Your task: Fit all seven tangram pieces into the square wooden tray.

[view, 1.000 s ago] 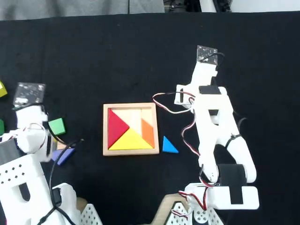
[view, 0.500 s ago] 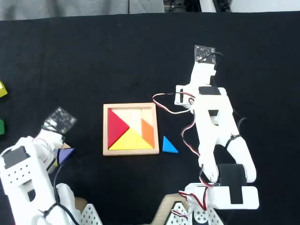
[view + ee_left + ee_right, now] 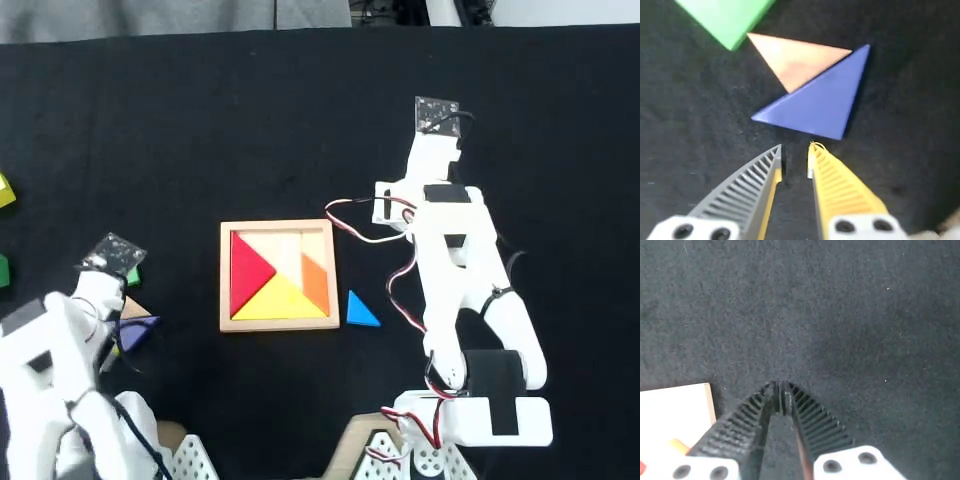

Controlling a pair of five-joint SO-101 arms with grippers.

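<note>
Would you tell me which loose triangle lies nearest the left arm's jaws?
The purple triangle, just ahead of the jaws' tips; the tan triangle lies beyond it, the blue one beside the tray.

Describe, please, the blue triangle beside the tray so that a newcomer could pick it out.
Find the square wooden tray in the middle of the black table. Just off its edge toward the right arm lies a small blue triangle. It is the only loose piece on that side; the purple triangle lies by the left hand.

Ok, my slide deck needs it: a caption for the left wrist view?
Left hand, slightly open, just short of a purple triangle touching a tan triangle, green piece beside.
</note>
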